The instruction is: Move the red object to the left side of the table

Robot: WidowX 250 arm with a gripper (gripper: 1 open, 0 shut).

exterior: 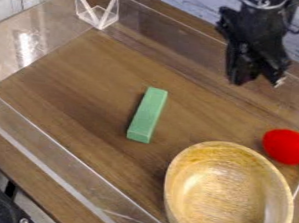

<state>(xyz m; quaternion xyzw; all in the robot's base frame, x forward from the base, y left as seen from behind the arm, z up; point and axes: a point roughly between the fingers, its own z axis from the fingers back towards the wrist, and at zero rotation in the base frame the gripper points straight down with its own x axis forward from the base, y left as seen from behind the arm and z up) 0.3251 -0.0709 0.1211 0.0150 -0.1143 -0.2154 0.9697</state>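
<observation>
The red object (289,145), a small round bright red toy fruit, lies on the dark wood table (89,77) at its right edge, just above the bowl's rim. My gripper (252,78) hangs in the air up and to the left of it, well apart from it and pointing down. Its two dark fingers stand slightly apart with nothing between them.
A green rectangular block (146,114) lies near the middle of the table. A round light wooden bowl (173,178) fills the front right corner. Low clear acrylic walls (55,144) edge the table, and a small clear stand (96,9) sits at the back left.
</observation>
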